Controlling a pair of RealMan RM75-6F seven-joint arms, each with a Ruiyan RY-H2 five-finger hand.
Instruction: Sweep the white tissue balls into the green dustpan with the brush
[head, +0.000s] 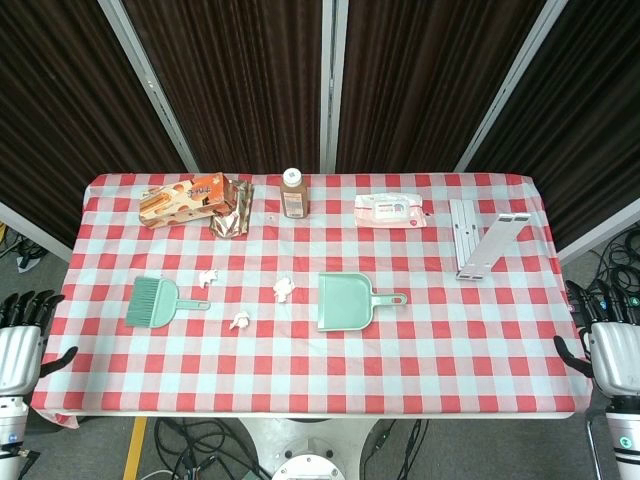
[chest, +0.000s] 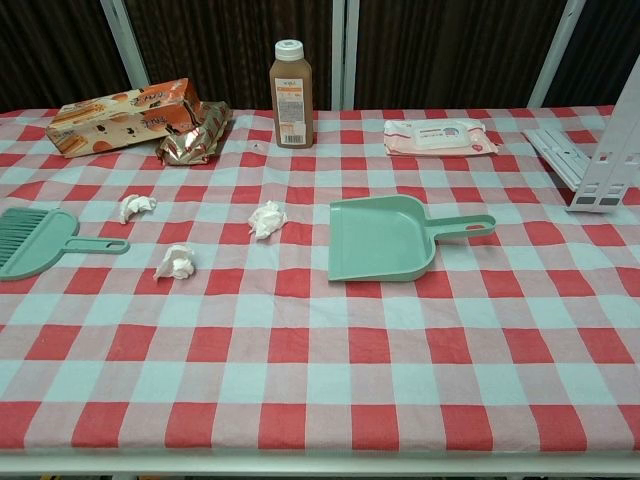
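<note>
Head view, as we log it: three tissue balls (head: 283, 289) lie unswept between brush (head: 155, 302) and green dustpan (head: 347, 300). Left hand (head: 20, 343) and right hand (head: 612, 342) rest off-table, fingers spread, holding nothing. Nothing done yet.

The surface (head: 300, 370) is covered by a red-and-white checked cloth reaching all four edges and hanging slightly over the near edge. Behind it stands a backdrop of dark brown pleated curtain (head: 230, 80), divided by pale metal frame posts (head: 328, 85), the outer ones appearing slanted in the head view. Below the near edge, a grey floor (head: 90, 445) carries black cables (head: 195, 440) and a strip of yellow tape (head: 135, 448). Lighting is even and bright, without strong shadows.
</note>
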